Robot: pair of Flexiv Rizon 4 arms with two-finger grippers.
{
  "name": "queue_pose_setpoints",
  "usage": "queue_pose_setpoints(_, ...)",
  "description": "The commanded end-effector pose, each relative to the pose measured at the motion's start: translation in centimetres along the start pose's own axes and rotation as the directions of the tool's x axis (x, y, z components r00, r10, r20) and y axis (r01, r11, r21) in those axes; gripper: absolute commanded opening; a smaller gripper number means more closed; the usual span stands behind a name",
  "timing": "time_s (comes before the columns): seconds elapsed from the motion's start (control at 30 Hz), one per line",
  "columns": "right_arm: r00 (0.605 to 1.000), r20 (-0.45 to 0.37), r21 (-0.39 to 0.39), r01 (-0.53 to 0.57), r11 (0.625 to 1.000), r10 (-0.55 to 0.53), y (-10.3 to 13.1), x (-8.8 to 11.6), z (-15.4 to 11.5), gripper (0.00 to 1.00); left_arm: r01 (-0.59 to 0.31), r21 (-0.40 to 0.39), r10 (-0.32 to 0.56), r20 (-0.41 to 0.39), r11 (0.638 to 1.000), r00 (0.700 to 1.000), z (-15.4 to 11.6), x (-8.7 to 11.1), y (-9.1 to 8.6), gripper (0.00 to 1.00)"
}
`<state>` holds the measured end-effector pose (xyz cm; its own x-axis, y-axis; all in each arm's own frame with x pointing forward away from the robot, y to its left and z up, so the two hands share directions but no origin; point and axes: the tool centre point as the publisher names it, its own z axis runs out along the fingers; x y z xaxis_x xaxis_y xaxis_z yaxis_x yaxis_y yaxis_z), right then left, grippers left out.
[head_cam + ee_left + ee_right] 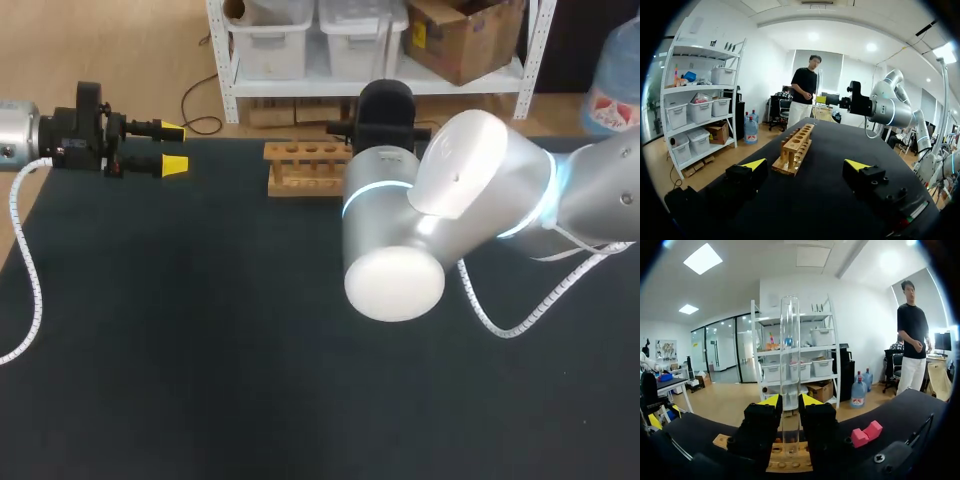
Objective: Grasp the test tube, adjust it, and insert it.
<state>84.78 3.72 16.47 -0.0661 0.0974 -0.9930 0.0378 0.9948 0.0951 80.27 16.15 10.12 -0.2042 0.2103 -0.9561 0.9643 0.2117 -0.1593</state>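
Observation:
A clear glass test tube (790, 355) stands upright between the yellow-tipped fingers of my right gripper (790, 402), which is shut on it. Directly under the gripper lies the wooden tube rack (785, 460), its holes facing up. In the head view the rack (305, 168) sits at the back middle of the dark table, and my right arm's wrist (385, 110) hovers over its right end, the tube showing faintly beyond the gripper. My left gripper (165, 147) rests open and empty at the back left, pointing at the rack (796, 147). From there my right gripper (855, 100) shows above the rack's far end.
A small pink block (866, 433) lies on the table beside the rack, on the right arm's side. The dark table mat (200, 350) spreads in front of both arms. A white coiled cable (25, 270) hangs along the left edge.

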Motion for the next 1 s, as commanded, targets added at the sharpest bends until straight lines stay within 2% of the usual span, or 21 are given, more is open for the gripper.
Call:
queue_pose_setpoints(0.03,0.999,0.032,-0.005,-0.001,1.0,0.002,0.0,0.8,0.8,0.0,-0.003,0.0,0.003,0.003,1.0,1.0,0.0,0.1,0.0,1.0)
queue_pose_setpoints(0.27,0.999,0.048,-0.005,-0.006,1.0,0.006,-0.1,1.6,1.4,0.0,-0.003,0.0,0.003,0.003,1.0,1.0,0.0,0.1,0.0,1.0)
queue_pose_setpoints(0.53,0.998,0.065,-0.01,-0.003,1.0,0.003,-0.2,1.5,1.8,0.0,-0.003,0.0,0.003,0.003,1.0,1.0,0.0,0.1,0.0,1.0)
queue_pose_setpoints(1.0,0.999,0.053,-0.011,0.003,1.0,-0.002,-0.5,2.5,2.2,0.0,-0.003,0.0,0.003,0.003,1.0,1.0,0.0,0.1,0.0,1.0)
